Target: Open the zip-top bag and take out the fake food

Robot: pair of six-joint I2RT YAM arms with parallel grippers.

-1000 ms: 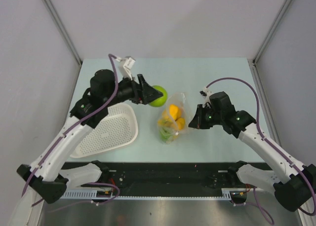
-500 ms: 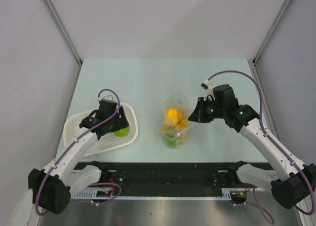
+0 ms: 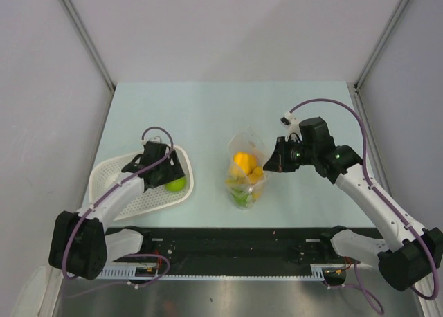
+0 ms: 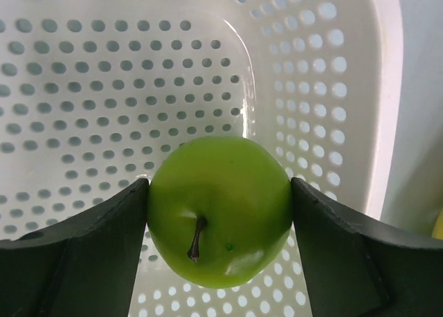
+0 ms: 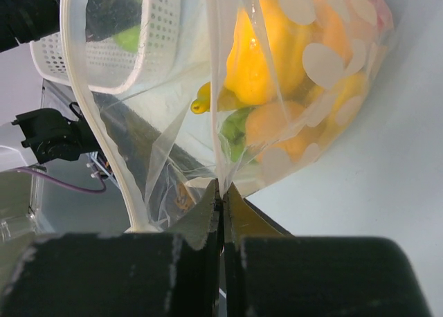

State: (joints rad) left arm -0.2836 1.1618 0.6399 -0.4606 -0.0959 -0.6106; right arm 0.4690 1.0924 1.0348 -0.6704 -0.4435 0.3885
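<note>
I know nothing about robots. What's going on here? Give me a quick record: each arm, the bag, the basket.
left gripper: closed around a green apple, inside the white basket
right gripper: pinched shut on the zip-top bag edge
zip-top bag: mouth open, standing on the table
fake food: yellow, orange and green pieces in the bag
white basket: left of the bag, apart from it
</note>
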